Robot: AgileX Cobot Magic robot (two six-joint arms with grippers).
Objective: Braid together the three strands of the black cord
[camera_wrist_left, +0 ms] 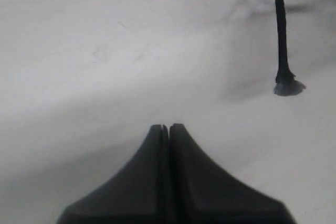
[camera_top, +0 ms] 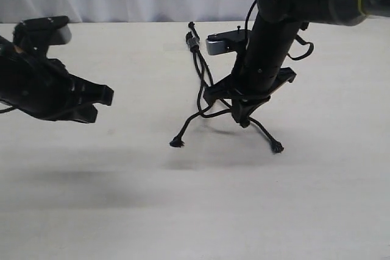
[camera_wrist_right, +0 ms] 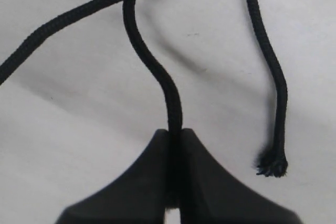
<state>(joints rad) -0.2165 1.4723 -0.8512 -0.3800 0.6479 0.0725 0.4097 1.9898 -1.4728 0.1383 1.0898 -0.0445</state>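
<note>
The black cord (camera_top: 198, 68) is thin rope with a woven, braided-looking surface, matt black against the pale table (camera_top: 122, 211). It lies near the middle of the table, a little right of centre. Its joined end is at the far side, where a small greyish clamp (camera_top: 194, 42) binds it. From there the three strands (camera_top: 206, 92) run toward the near side, crossing one another loosely rather than in any neat plait.

Counted, there are three strands, one clamp and two grippers.

The left strand (camera_top: 186, 127) bends out to the near left and ends above the table in a frayed knob (camera_top: 177, 143); the left wrist view shows that flared tip hanging in the air. The right strand (camera_top: 265, 133) runs out to the near right and ends in a second frayed knob (camera_top: 277, 148). The middle strand (camera_wrist_right: 157, 72) is pinched by the right gripper (camera_top: 244, 120), which points down over the place where the strands cross. In the right wrist view this strand runs straight into the seam between the two fingers, and its own end is hidden.

The left gripper (camera_top: 105, 103) hovers above the table well to the left of the cord, touching nothing; its fingers (camera_wrist_left: 152, 182) are pressed together with nothing between them
</note>
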